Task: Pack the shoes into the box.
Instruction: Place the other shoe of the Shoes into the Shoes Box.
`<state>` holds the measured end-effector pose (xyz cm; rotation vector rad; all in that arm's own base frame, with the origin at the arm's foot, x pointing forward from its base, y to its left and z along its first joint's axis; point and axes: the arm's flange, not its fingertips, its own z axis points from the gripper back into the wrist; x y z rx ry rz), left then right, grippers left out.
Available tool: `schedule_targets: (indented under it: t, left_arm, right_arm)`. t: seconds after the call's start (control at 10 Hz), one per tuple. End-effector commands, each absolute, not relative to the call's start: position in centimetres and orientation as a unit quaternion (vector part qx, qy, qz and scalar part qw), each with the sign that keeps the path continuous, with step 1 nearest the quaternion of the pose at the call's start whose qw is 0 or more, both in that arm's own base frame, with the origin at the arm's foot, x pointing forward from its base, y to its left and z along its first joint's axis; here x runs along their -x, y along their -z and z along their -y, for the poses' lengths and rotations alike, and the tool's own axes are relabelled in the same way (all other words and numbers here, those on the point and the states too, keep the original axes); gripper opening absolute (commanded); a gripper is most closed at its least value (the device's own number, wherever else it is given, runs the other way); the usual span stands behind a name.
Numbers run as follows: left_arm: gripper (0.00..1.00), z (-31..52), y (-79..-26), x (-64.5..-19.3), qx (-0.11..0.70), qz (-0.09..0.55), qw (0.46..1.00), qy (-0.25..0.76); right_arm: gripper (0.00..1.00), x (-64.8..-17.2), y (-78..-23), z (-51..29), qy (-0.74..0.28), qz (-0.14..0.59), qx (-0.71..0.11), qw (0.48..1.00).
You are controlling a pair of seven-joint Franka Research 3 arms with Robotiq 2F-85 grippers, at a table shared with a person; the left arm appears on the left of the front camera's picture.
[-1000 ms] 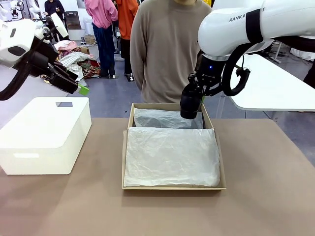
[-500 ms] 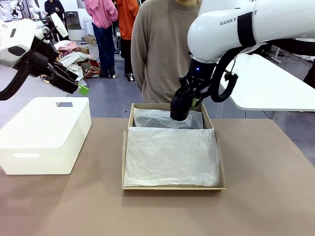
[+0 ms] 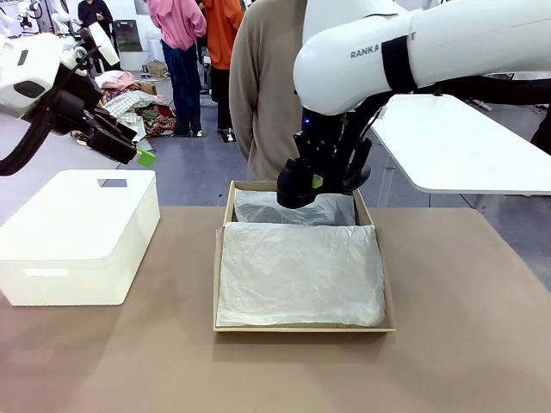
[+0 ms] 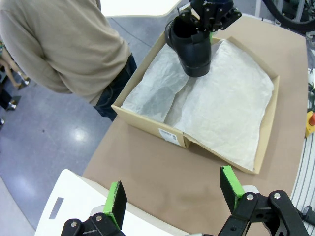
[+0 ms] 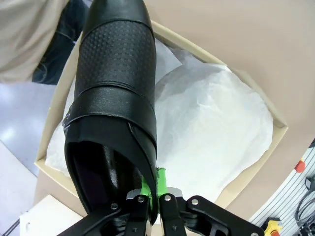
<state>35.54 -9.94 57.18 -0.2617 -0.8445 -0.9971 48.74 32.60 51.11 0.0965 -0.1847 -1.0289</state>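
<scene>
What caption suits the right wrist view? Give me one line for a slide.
Right pincer grips a black shoe by its collar, toe-first over the box.

Both arms, the right arm (image 3: 448, 43) and the left arm (image 3: 26, 73), are glossy white rounded shells with black bands at the joints. Dark lettering (image 3: 365, 52) reading "RANKA" marks the shell above the right tool (image 3: 314, 179). The left tool (image 4: 174, 194) is black, with bright green pads (image 4: 116, 199) on its fingers and silver screws (image 4: 246, 196) at the pivots behind them. A thick black cable (image 3: 26, 142) curves behind it.
</scene>
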Motion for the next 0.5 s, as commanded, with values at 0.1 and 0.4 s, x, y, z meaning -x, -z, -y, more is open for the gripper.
schedule_targets:
  t: [0.1, 0.4]
  left_arm:
    - [1.00, 9.8, -57.1, -35.6, 0.129, 0.394, 0.780, 0.468]
    - [1.00, 9.8, -57.1, -35.6, 0.129, 0.394, 0.780, 0.468]
  right_arm:
    - [0.00, -48.7, -51.1, -32.6, 0.491, 0.088, -0.046, 0.865]
    - [0.00, -48.7, -51.1, -32.6, 0.491, 0.088, -0.046, 0.865]
